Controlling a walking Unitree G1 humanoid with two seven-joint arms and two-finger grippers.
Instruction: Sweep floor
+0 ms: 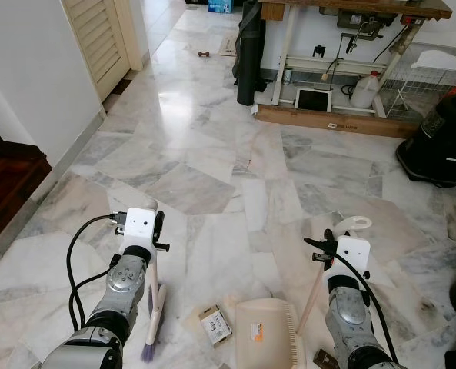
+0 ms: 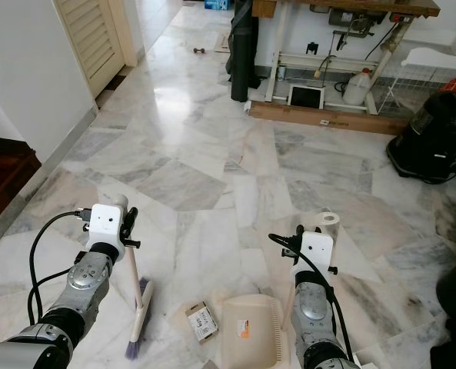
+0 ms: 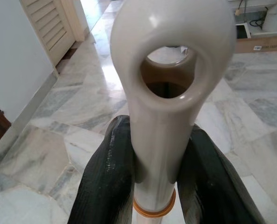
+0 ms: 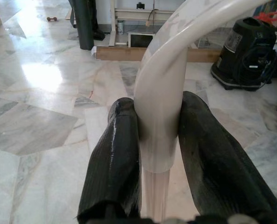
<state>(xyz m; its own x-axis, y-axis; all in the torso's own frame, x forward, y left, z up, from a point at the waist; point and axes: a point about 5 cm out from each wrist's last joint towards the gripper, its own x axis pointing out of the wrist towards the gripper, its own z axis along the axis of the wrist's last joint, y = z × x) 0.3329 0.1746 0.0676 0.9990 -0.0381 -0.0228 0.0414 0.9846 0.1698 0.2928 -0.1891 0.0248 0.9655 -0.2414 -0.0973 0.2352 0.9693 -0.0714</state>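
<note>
Broom and dustpan in hand, litter not yet swept in.

The small box [image 1: 215, 324] lies at bottom centre, just left of my dustpan [image 1: 264, 332]; my left hand [image 3: 154, 184] clamps the broom [image 1: 153, 307], my right hand [image 4: 159, 154] grips the dustpan handle [image 1: 320, 273]. The floor [image 1: 212, 161] beyond looks mostly clean.

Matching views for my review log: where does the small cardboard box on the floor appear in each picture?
Left eye view: small cardboard box, bottom centre, between broom head and dustpan.
Right eye view: bottom centre, left of the dustpan.
Left wrist view: not in it.
Right wrist view: not in it.
Shared landmark: the dustpan.
</note>
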